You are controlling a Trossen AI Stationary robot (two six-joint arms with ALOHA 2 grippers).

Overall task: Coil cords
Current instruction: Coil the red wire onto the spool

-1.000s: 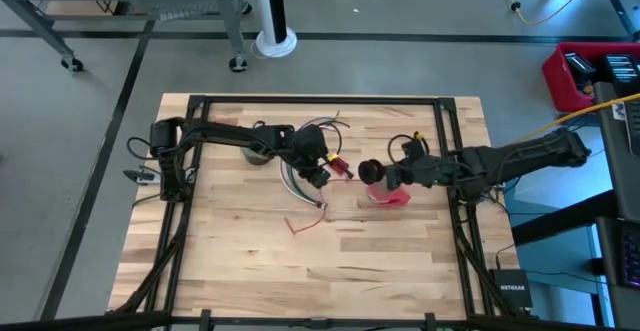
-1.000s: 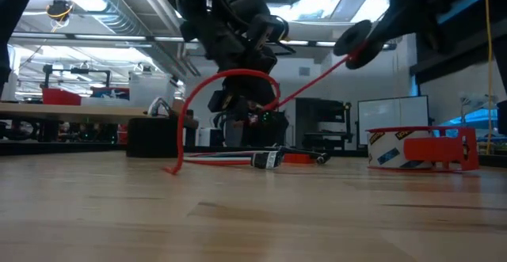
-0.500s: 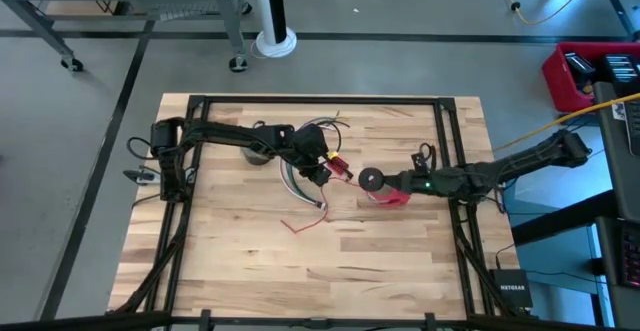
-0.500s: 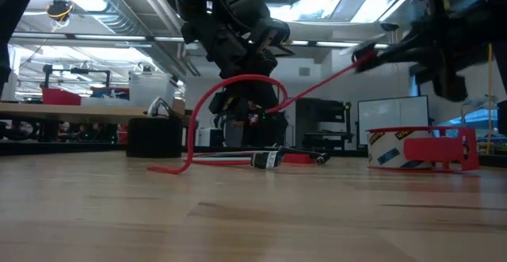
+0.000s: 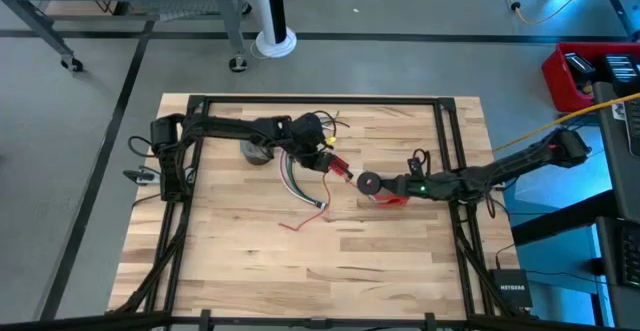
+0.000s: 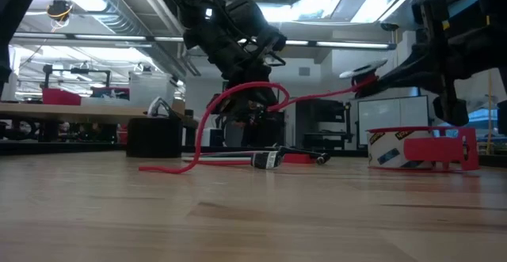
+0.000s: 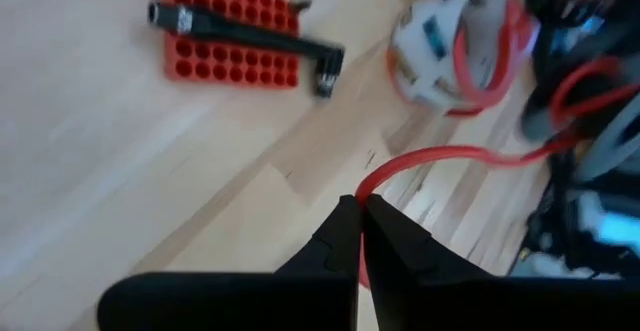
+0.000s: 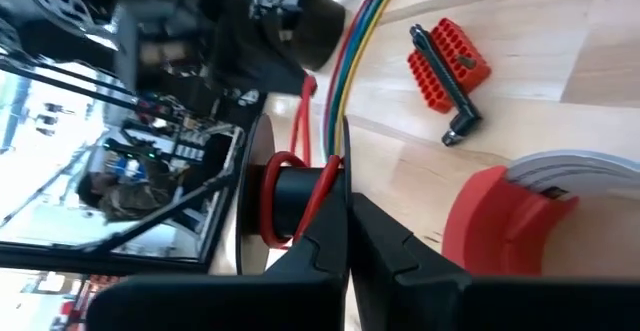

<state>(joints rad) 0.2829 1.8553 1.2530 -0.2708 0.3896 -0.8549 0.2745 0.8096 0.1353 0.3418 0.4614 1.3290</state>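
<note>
High view looked straight down on the whole wooden table from well above. Low view sat at tabletop height, facing level across it into the room, with the red tape roll near on its right side. Left wrist view looked down close at the tabletop beside the red block. Right wrist view faced past that block too. All four shared the tape roll area.

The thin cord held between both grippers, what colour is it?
Red; the thin cord shows best in the low view.
</note>
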